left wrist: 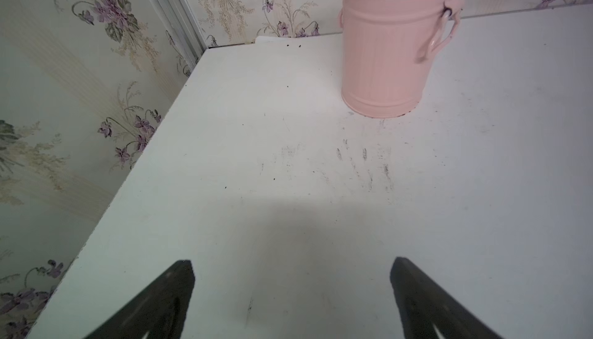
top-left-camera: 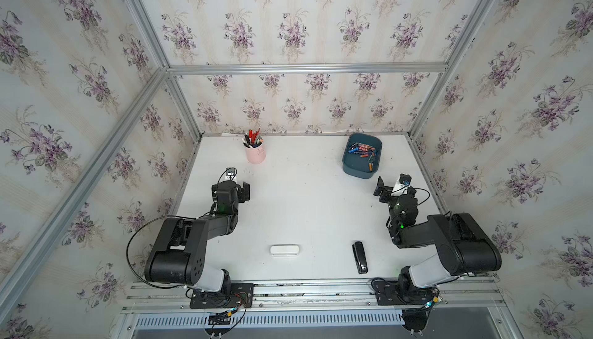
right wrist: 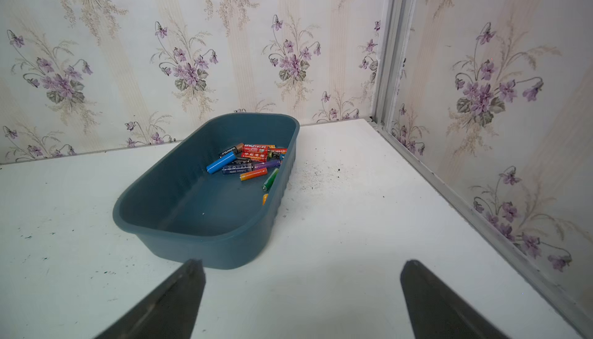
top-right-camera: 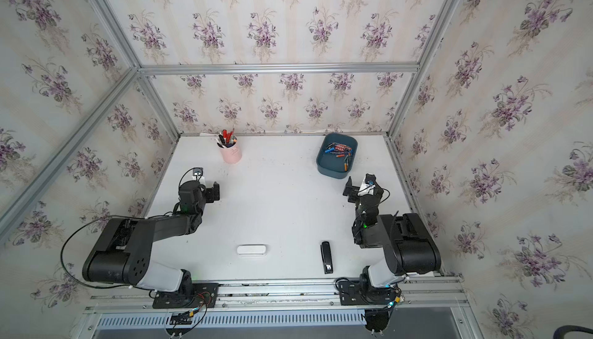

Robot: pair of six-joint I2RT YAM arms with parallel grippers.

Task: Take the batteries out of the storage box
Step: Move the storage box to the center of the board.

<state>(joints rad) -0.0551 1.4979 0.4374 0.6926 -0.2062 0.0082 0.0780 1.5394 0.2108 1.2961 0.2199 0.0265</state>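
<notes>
Two arms [top-left-camera: 205,228] stood over the white table [top-left-camera: 305,212], neither holding anything. At its far right corner sat the storage box [right wrist: 199,247], teal and lidless. Just short of it hung the right gripper [right wrist: 302,262], jaws spread wide and empty; the left gripper [left wrist: 292,262], likewise spread, faced the pink cup [left wrist: 382,64]. The batteries [right wrist: 253,160] lay mostly heaped at the box's far end. I'd reckon the right arm should clear the near wall, come down steeply, and pinch one loose battery across its width, not the pile.
</notes>
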